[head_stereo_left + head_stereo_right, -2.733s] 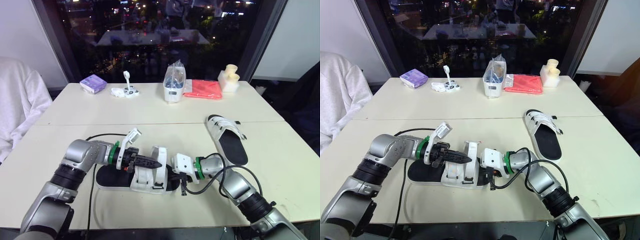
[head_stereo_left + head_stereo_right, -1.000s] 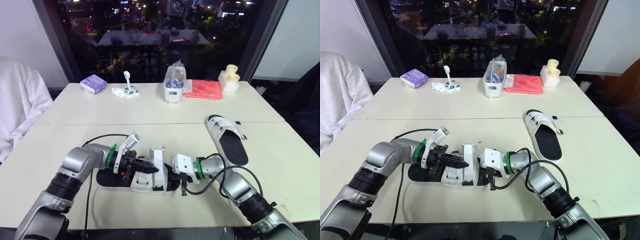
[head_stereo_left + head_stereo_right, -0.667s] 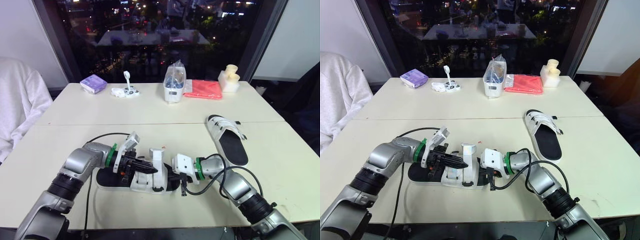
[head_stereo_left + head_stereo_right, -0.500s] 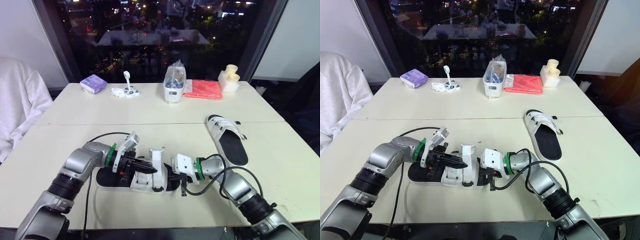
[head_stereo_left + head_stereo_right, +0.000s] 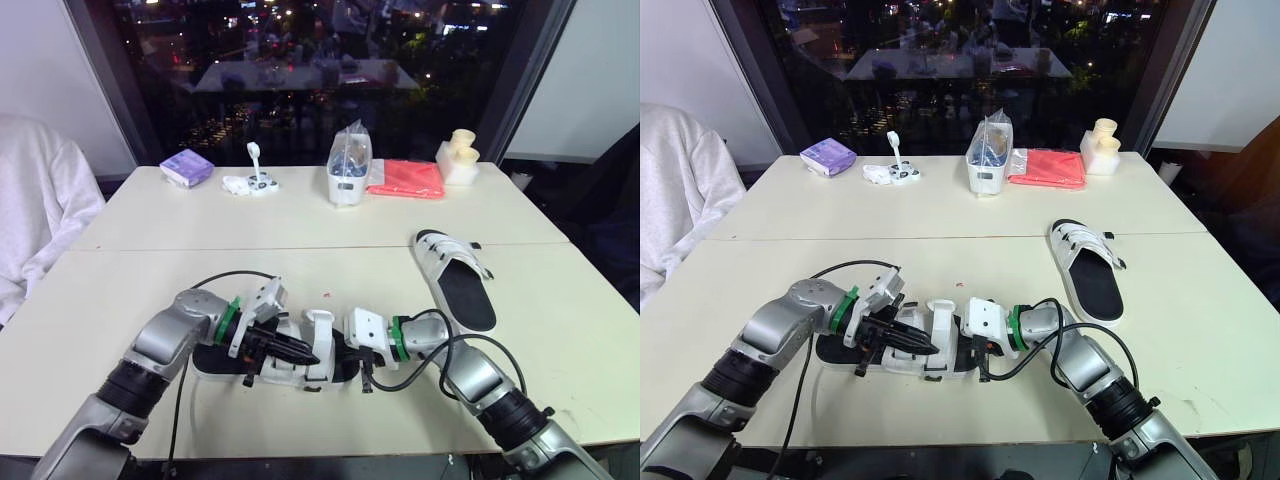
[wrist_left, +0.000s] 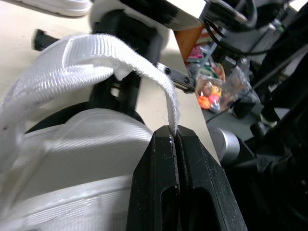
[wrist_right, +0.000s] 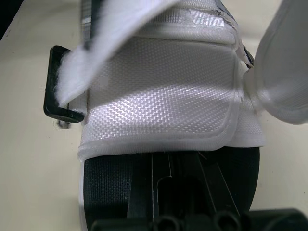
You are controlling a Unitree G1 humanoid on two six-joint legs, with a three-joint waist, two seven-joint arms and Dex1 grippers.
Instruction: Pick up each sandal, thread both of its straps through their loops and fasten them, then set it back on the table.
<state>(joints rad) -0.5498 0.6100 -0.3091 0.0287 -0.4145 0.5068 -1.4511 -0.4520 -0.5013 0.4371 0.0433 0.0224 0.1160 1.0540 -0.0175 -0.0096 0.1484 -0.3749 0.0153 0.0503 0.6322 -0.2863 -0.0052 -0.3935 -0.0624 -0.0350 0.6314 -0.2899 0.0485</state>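
Note:
A black-soled sandal [image 5: 215,358] with white uppers lies near the table's [image 5: 300,230] front edge. My left gripper [image 5: 303,354] is shut on the tip of one of its white straps [image 6: 120,57], which arches up from the upper and is pinched between the fingertips [image 6: 163,144]. My right gripper [image 5: 350,360] reaches in from the other side and is shut on the sandal's sole, its fingers [image 7: 178,183] lying along the black insole under the white mesh upper [image 7: 159,110]. A black loop [image 7: 57,106] shows at the upper's edge. The second sandal [image 5: 455,270] lies flat at the right.
At the back of the table are a purple box [image 5: 187,166], a small white item [image 5: 250,183], a clear bagged container [image 5: 348,165], a red cloth [image 5: 405,178] and cream cups [image 5: 458,155]. A black cable [image 5: 185,395] loops by my left arm. White fabric [image 5: 30,210] hangs at the left.
My left gripper has moved right and lower with the strap, so the strap that stood upright now bends down over the upper. The right arm and the second sandal have stayed put.

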